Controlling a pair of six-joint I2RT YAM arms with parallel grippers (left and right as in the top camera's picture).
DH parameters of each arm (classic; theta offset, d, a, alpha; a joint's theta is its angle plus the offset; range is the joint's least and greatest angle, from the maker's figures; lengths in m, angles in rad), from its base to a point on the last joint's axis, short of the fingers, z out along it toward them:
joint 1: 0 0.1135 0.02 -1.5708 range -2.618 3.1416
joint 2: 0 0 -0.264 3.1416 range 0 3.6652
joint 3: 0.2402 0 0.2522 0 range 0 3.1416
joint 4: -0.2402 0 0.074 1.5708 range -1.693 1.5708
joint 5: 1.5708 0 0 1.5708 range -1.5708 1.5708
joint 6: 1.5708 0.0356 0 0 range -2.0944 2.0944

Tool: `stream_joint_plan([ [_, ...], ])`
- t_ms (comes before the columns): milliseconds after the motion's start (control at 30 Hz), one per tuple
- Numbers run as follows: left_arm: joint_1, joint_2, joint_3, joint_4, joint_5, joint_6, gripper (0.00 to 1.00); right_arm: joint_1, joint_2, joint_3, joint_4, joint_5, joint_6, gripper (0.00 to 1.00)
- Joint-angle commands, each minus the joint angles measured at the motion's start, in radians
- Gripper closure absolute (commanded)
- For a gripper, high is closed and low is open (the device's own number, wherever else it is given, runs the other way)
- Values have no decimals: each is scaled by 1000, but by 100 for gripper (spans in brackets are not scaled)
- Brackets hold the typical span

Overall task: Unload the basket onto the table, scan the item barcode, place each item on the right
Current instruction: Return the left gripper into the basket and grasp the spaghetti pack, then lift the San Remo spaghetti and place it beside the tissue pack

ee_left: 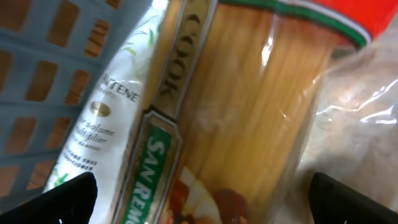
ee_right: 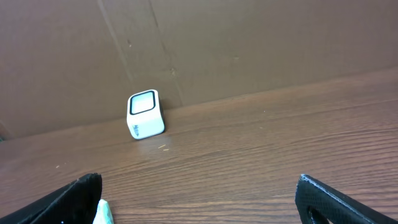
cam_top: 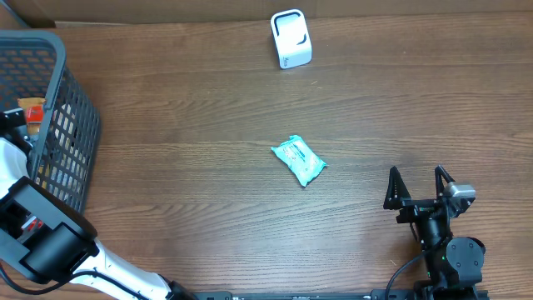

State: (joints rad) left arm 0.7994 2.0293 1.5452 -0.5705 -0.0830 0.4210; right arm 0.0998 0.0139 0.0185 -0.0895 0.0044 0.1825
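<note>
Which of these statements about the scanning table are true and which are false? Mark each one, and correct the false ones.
1. The white scanner stands near the far edge of the table. True.
2. The teal packet lies inside the basket. False: it lies on the bare wood in the middle of the table, well apart from the basket.
3. The right hand is open and holds nothing. True.
4. The left hand is shut on the spaghetti pack. False: the left hand is open, its fingers spread to either side of the pack inside the basket.
</note>
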Motion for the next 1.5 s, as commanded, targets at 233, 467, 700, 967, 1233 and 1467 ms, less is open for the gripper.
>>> stream_joint_plan([
  [233, 39, 68, -23, 25, 0, 42, 3, 6, -11, -11, 5, 2, 1, 0],
  [467, 38, 135, -23, 3, 39, 35, 11, 6, -11, -11, 5, 2, 1, 0],
  [700, 36, 144, -23, 14, 58, 9, 47, 6, -11, -11, 6, 2, 1, 0],
  [967, 29, 136, -14, -6, 58, -45, 96, 6, -11, -11, 6, 2, 1, 0],
  [1233, 22, 38, 69, -74, 58, -148, 96, 6, -11, -11, 6, 2, 1, 0],
  [1467, 21, -134, 114, -97, 58, -230, 96, 6, -11, -11, 5, 2, 1, 0],
])
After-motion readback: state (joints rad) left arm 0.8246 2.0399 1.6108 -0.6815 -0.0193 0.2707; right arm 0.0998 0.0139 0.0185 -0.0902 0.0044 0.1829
